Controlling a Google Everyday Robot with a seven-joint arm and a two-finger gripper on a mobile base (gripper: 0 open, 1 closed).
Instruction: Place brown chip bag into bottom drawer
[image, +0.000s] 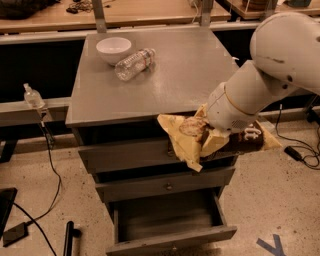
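My gripper (207, 131) is shut on the brown chip bag (186, 139), a crinkled bag with a dark brown middle and pale yellow ends. I hold it in the air in front of the cabinet's top drawer, past the front edge of the cabinet top. The white arm (270, 70) reaches in from the upper right and hides the fingers and part of the bag. The bottom drawer (172, 239) is pulled open below the bag and shows a bare grey inside.
A white bowl (113, 49) and a clear plastic water bottle (133, 63) lie at the back left of the grey cabinet top (185, 75). Two shut drawers with round knobs (169, 186) sit above the open one. Cables and a small bottle (33, 96) lie at left.
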